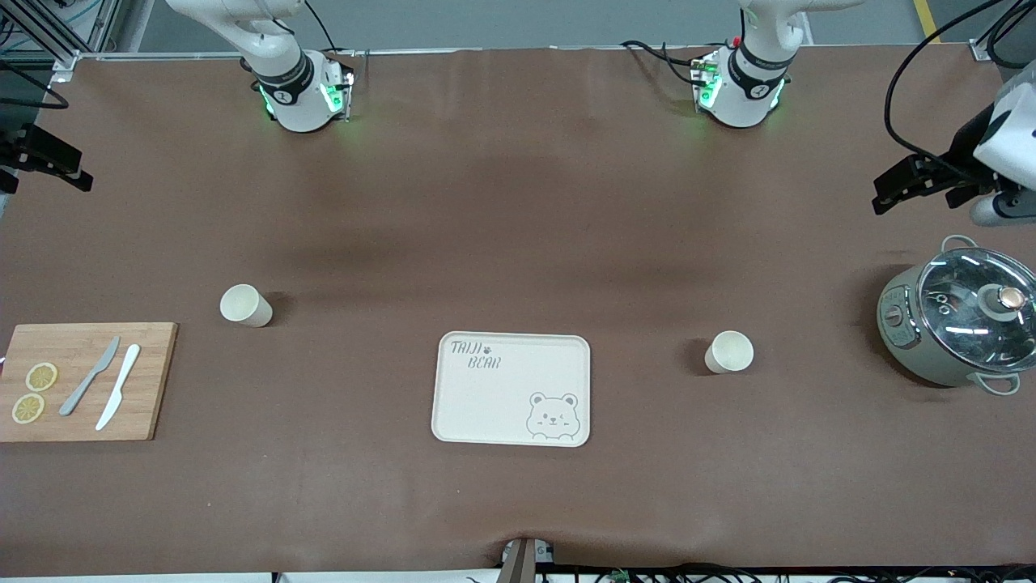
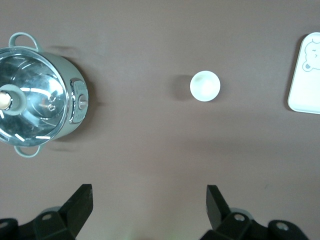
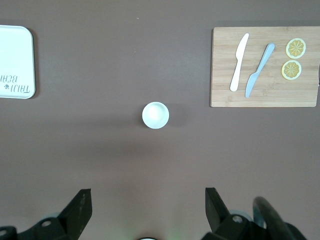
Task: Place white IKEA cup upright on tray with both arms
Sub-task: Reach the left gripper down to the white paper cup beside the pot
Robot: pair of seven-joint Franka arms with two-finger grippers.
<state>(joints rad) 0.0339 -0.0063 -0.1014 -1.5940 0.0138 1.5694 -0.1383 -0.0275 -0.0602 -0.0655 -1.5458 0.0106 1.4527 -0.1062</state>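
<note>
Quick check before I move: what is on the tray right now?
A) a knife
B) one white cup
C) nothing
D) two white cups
C: the tray is bare; one white cup stands toward the left arm's end of the table, the other cup near the cutting board.

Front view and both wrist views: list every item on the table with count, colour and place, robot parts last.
tray: one, cream, bear drawing, mid-table, nothing on it.
cups: two, white, upright on the table; one toward the left arm's end, one toward the right arm's end.
pot: one, grey-green, glass lid, at the left arm's end.
cutting board: one, wooden, at the right arm's end.
knives: two on the board, one grey, one white.
lemon slices: two, yellow, on the board.
left gripper: open, over bare table near the pot.
right gripper: open, over bare table by its cup.
</note>
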